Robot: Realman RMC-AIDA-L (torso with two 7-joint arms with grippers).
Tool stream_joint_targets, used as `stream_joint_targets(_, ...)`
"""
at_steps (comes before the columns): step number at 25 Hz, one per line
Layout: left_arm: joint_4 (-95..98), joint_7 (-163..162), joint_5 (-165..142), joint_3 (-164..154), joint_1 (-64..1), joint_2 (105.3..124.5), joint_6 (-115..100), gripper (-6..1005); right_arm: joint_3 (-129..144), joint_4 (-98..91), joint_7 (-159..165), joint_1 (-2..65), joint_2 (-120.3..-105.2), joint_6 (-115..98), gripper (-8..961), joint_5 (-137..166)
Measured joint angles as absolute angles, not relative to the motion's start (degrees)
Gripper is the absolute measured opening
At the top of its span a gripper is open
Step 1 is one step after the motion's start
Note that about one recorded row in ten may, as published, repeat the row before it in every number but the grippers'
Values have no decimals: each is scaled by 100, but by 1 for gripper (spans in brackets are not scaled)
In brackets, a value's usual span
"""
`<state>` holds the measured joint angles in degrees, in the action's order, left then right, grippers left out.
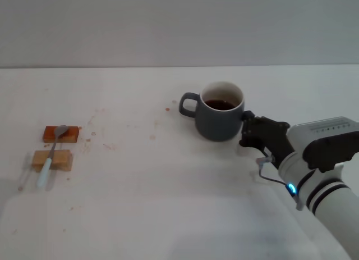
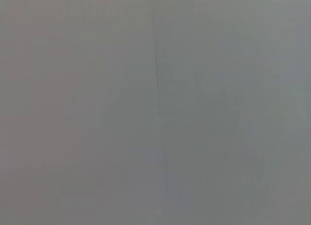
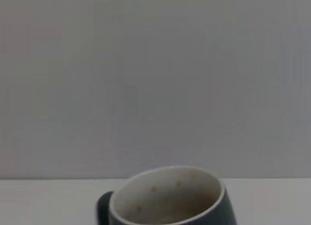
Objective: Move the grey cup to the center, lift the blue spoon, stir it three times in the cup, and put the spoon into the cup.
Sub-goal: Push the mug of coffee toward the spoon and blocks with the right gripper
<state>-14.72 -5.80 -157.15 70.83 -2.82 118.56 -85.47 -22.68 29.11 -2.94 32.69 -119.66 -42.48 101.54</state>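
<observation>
Head view: our right gripper sits against the grey cup, on the side opposite its handle; finger state we cannot tell. Far beyond the handle, the blue spoon lies across blocks. Right wrist view: cup directly ahead.

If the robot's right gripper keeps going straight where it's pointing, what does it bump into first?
Most likely the grey cup. The right gripper points at the cup's side and looks right against it already, though actual contact is hard to judge.
</observation>
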Motion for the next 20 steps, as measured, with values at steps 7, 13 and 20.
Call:
stream_joint_targets(7,-1468,-580,-15715,7084,-281,11856,-8552,802,-2268,3122,-274,3290,-11973,-4071,-2,10401)
stream_joint_targets(13,-1455,-580,-15715,7084,-281,11855,-8558,800,-2347,3086,-277,3307,-11982,-4029,-2,10474)
stream_joint_targets(20,-1415,-580,-15715,7084,-297,11862,-8561,799,-2960,2587,-272,3381,-11967,-3991,-1,10430)
